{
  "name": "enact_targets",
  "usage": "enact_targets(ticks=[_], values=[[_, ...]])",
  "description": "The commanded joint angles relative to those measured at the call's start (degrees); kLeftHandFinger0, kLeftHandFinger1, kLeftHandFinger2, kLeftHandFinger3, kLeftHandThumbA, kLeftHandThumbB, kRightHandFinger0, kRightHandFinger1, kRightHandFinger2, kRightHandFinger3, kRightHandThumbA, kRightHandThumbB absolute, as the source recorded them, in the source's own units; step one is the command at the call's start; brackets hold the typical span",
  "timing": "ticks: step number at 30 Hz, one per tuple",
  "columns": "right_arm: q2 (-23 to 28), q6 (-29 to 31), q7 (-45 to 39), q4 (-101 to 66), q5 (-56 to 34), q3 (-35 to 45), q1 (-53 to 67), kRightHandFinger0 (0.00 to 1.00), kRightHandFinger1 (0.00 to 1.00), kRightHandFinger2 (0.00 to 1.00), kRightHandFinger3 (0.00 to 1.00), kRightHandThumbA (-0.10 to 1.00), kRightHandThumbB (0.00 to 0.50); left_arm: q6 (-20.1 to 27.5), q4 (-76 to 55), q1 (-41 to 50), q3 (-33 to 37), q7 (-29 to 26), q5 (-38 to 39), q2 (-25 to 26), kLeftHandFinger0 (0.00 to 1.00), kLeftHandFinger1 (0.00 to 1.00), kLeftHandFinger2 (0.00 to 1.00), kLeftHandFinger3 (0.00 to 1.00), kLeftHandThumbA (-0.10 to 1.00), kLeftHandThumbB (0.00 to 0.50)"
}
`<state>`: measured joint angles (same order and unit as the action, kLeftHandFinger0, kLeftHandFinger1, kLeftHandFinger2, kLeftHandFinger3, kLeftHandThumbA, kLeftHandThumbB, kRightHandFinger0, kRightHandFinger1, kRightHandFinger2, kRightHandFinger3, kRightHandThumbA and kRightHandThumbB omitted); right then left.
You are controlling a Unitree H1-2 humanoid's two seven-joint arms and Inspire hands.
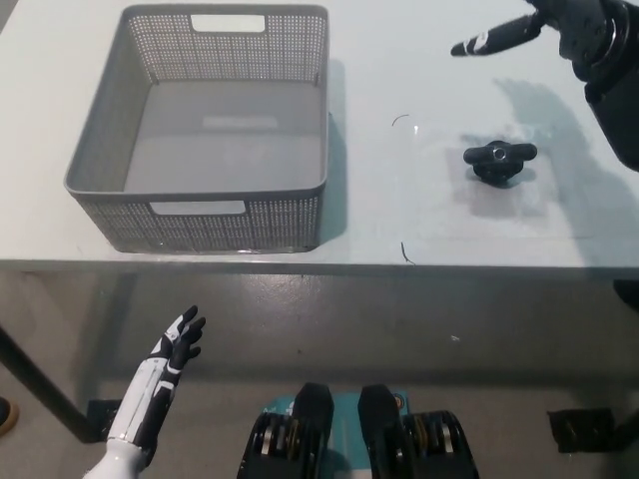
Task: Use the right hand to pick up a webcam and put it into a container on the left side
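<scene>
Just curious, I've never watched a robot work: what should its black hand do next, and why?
Probably lower the right hand onto the webcam: it is open, holds nothing, and sits beyond the webcam, while the basket has nothing in it.

Basket (200, 215) on table (399, 90), left side, near front edge; webcam (498, 160) on table right of basket, well apart from it; right hand (499, 35) over table's far right, behind webcam, not touching it; left hand (165, 364) below table's front edge, lower left, in front of basket, clear of table.
</scene>
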<state>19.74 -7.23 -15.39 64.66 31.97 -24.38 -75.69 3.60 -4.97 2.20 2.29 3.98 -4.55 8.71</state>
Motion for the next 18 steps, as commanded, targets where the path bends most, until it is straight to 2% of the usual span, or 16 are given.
enact_targets(ticks=[1,6,18], values=[[-0.1,3.6,0.6,1.0,-1.6,1.0,-4.4,1.0,1.0,1.0,1.0,1.0,0.479,0.1,-2.5,-0.8,-0.7,0.6,0.3,1.0,1.0,1.0,1.0,1.0,1.0,0.0],[-0.4,5.5,-0.2,2.9,-3.2,2.1,-3.7,1.0,1.0,1.0,1.0,1.0,0.482,0.5,-2.0,-1.2,-0.8,0.8,0.7,1.2,1.0,1.0,1.0,1.0,0.99,0.002],[-1.4,4.9,-0.5,5.2,-3.9,2.2,-2.8,1.0,1.0,1.0,1.0,1.0,0.459,0.2,-2.1,-1.5,-0.7,0.7,0.1,1.3,1.0,1.0,1.0,1.0,1.0,0.0]])
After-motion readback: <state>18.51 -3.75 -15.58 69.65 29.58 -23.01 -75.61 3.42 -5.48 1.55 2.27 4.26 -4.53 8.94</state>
